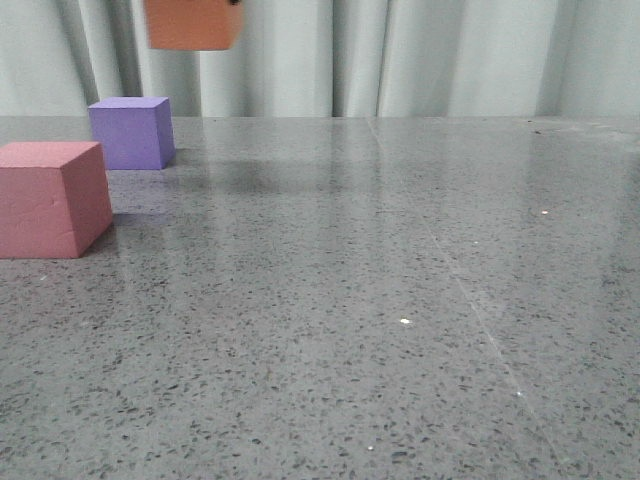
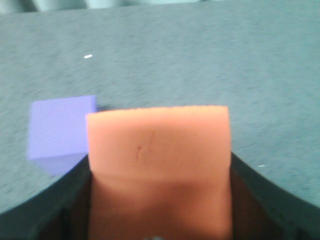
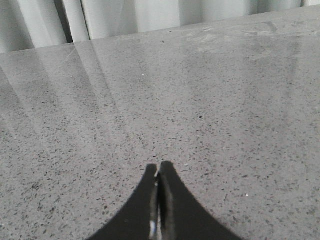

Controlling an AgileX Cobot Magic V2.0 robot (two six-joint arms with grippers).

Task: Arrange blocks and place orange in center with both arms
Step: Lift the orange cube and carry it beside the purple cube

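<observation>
The orange cube [image 1: 192, 24] hangs in the air at the top left of the front view, cut off by the frame edge. In the left wrist view my left gripper [image 2: 159, 200] is shut on the orange cube [image 2: 159, 150], black fingers [image 2: 45, 210] on both its sides. The purple cube [image 1: 131, 132] stands on the table at the back left and also shows in the left wrist view [image 2: 59, 129], left of the held cube. The pink-red cube [image 1: 50, 198] stands at the left edge, nearer. My right gripper [image 3: 159, 167] is shut and empty over bare table.
The grey speckled table [image 1: 400, 300] stretches across the front view. Pale curtains [image 1: 420, 55] hang behind its far edge.
</observation>
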